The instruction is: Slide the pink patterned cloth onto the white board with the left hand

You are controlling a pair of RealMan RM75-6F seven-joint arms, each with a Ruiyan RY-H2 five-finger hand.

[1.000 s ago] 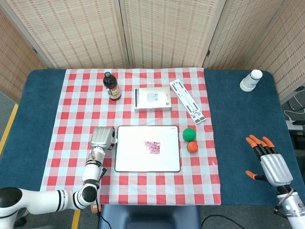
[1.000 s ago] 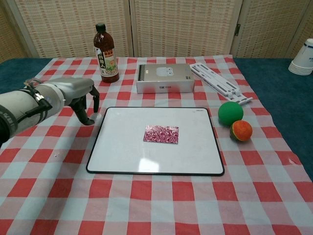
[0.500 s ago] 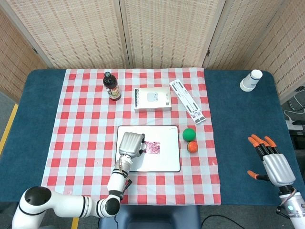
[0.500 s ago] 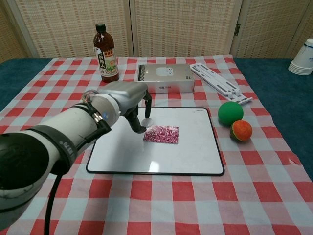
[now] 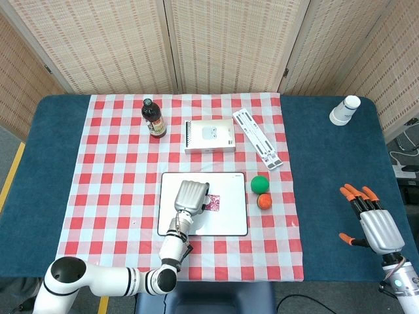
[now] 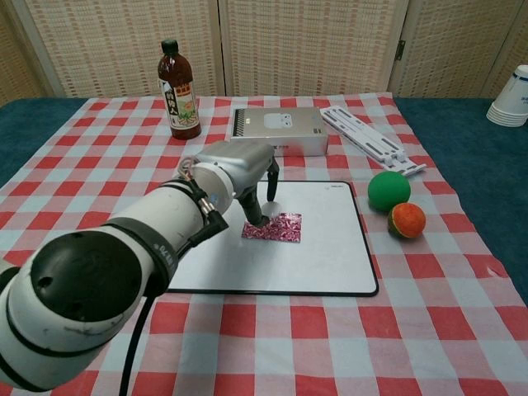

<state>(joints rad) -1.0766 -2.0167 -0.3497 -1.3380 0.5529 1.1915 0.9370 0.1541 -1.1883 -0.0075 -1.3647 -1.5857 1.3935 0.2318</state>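
The pink patterned cloth (image 5: 214,202) (image 6: 278,227) lies flat near the middle of the white board (image 5: 222,222) (image 6: 330,247). My left hand (image 5: 191,196) (image 6: 239,169) hovers over the board's left half with its fingers (image 6: 256,216) pointing down, and one fingertip touches the cloth's left edge. It holds a small whitish disc. In the head view it covers the cloth's left part. My right hand (image 5: 372,224) rests far right over the blue table, fingers spread and empty; the chest view does not show it.
A dark bottle (image 5: 154,119) (image 6: 179,91), a white spiral notebook (image 5: 209,136) (image 6: 278,130) and a white folding stand (image 5: 257,138) (image 6: 371,139) sit behind the board. A green ball (image 5: 260,184) (image 6: 388,190) and an orange ball (image 5: 264,201) (image 6: 406,220) lie at its right. Paper cups (image 5: 344,110) stand far right.
My left hand has swept rightward from beside the board's left edge to over the board, reaching the cloth's left edge. The cloth has stayed in place. The right hand has barely moved.
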